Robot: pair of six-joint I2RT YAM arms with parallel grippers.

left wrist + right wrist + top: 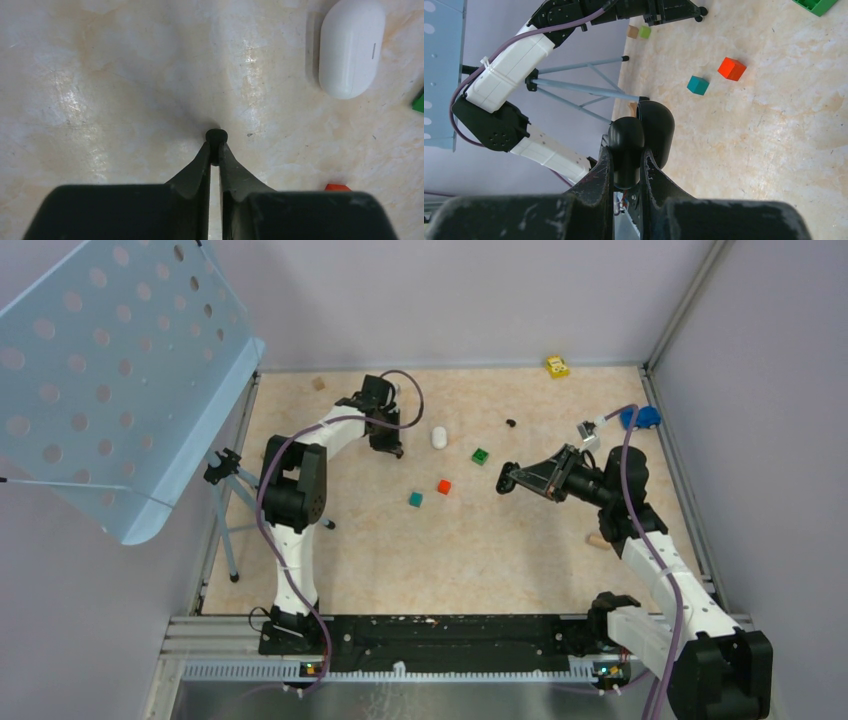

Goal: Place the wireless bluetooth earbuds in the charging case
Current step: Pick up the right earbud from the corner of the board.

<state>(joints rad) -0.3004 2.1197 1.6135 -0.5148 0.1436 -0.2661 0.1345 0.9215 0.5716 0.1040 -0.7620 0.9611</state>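
My left gripper [215, 150] is shut on a tiny black earbud [216, 135], low over the table; it also shows in the top view [392, 448]. A closed white charging case [351, 47] lies to its right, and in the top view [439, 437]. My right gripper [626, 154] is shut on a black charging case [626, 135] with its lid [659, 127] hinged open, held above the table right of centre [510, 478]. A second black earbud [511, 423] lies on the table behind it. No white earbuds show.
Red [444, 486], teal [415, 499] and green [481, 456] cubes lie mid-table. A yellow toy [557, 366] and a blue toy [640, 418] sit at the back right. A blue perforated stand [110, 370] with a tripod is on the left.
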